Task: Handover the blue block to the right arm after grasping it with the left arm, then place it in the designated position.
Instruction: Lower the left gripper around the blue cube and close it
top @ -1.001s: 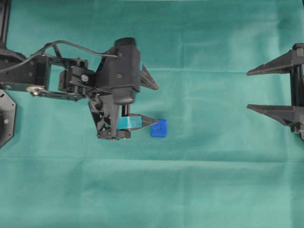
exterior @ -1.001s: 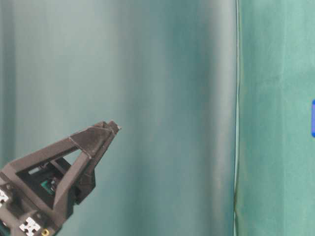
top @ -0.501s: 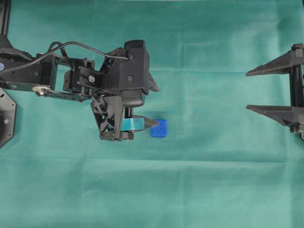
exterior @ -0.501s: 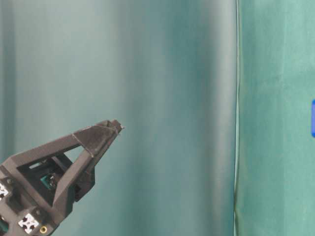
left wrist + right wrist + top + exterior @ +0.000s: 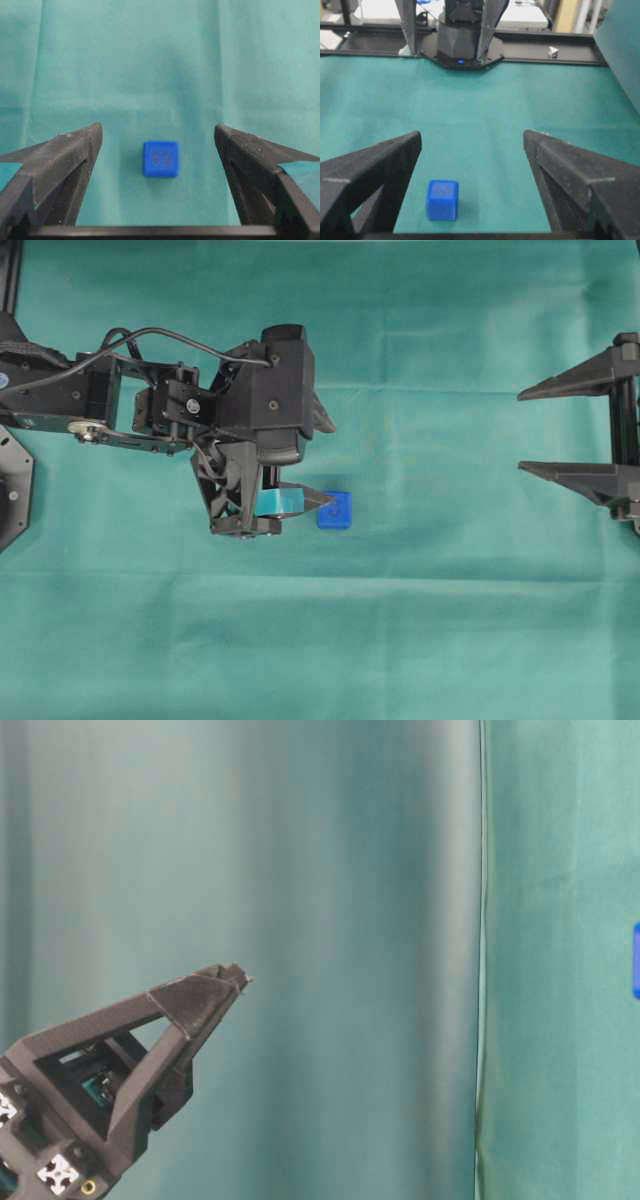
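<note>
- Fingers of your left gripper (image 5: 159, 137) stood wide apart high above the table, not touching the blue block (image 5: 160, 159) lying on it.
- Your right gripper (image 5: 523, 430) stood open too, well apart.

The one mark I can make out is on the top face of the block (image 5: 160, 159), seen from my left wrist: two small dark characters pressed into the blue, which look like "02", though I cannot be sure of either. From my right wrist the same face (image 5: 443, 190) shows only a faint, blurred mark, and from overhead (image 5: 335, 509) just a dark smudge. I find no other text, label or number I can read.
</note>
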Robot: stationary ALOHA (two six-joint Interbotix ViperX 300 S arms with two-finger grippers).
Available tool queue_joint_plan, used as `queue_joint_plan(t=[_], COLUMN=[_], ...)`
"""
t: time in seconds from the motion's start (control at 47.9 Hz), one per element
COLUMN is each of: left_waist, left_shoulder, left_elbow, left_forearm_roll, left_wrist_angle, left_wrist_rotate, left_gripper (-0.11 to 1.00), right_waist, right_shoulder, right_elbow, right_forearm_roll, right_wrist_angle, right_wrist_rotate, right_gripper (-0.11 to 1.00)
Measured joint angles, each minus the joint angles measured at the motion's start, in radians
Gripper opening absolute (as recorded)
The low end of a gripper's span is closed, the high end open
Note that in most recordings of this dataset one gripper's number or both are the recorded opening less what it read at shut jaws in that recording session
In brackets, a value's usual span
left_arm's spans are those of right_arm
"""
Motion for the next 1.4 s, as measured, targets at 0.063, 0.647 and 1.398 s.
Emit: queue_joint_plan(t=[0.063,0.647,1.398], left_waist=[0.000,0.000,0.002], left_shoulder=[0.000,0.000,0.020], left_elbow=[0.000,0.000,0.012], left_forearm_roll=[0.000,0.002,0.000], left_wrist_angle=[0.000,0.000,-0.002], left_wrist_rotate=[0.000,0.000,0.000], left_gripper=[1.00,1.00,1.00], right_waist=[0.000,0.002,0.000], right_shoulder=[0.002,0.009,0.009], right_elbow=[0.000,0.000,0.000], right_forearm_roll=[0.000,0.000,-0.002], right_wrist_angle=[0.000,-0.002,-0.002], right_wrist_rotate=[0.000,0.000,0.000], right_gripper=[0.93,0.93,0.93])
